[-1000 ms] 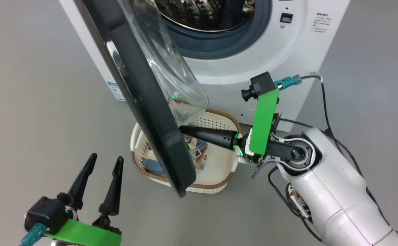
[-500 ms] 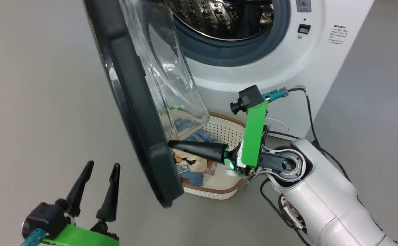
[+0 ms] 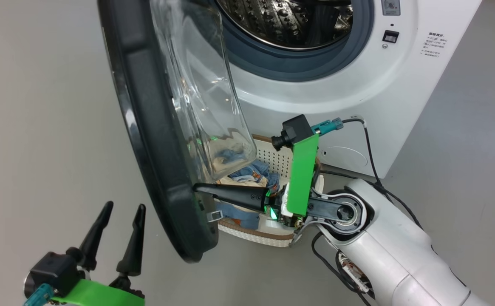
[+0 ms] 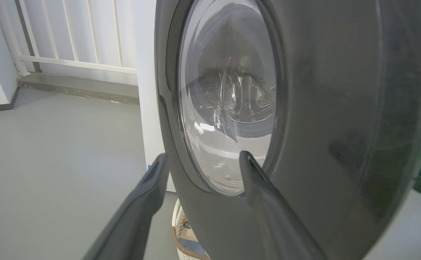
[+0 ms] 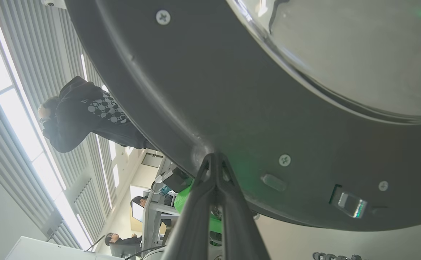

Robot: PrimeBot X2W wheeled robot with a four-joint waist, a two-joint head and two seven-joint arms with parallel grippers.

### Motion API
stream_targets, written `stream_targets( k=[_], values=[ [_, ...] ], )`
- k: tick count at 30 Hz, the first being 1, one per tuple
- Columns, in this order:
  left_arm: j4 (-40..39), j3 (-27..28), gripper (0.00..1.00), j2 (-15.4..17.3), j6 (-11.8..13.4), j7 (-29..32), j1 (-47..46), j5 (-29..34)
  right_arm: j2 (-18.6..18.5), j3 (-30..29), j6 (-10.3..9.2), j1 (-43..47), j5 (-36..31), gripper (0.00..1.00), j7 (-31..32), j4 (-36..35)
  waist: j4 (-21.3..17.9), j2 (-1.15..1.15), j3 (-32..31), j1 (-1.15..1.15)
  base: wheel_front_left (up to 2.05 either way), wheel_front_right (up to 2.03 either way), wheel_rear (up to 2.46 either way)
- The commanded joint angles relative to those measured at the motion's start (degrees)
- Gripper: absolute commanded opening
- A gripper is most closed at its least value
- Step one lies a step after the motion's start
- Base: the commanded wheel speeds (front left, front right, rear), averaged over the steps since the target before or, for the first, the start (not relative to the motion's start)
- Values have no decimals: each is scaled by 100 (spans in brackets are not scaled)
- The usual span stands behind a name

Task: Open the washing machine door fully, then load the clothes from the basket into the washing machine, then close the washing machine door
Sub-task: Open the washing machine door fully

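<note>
My right gripper [image 3: 198,188] clenched, empty, tips on inner rim of washing machine door [image 3: 154,148]. Door half open, 10 o'clock in head view. Judged rigid, glossy: push rim, not glass [image 3: 200,97]. My left gripper [image 3: 122,207] spread.

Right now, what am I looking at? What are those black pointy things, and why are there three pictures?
It's a robot doing laundry. The black pointy things are its fingers. One picture comes from a camera on its head; the other two from cameras on its wrists. The right gripper is shut, tips against the inside of the washing machine door, holding nothing. The left gripper is open and empty. On the floor by the washing machine sits the basket with the clothes inside.
</note>
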Motion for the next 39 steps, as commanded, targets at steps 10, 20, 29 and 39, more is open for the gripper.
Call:
stream_targets(
  k=[10, 20, 29, 39],
  values=[
    [-85, 293, 100, 152, -18, -46, -201, -39, 217, 204, 9, -301, 207, 0, -198, -86, 65, 0, 56, 0, 0, 0, 0],
    [-73, 366, 100, 172, -18, -46, -162, -11, 213, 16, 9, -191, -141, 62, -325, 111, -100, 0, -41, 0, 0, 0, 0],
    [-28, 448, 100, 218, -18, -46, -103, -16, -125, -218, 9, 238, -605, 100, -379, 171, -296, 0, -154, 0, 0, 0, 0],
    [-35, 537, 100, 252, -18, -46, -12, 0, -705, -410, 9, 801, -1093, 100, -843, 247, -448, 0, -209, 0, 0, 0, 0]
  ],
)
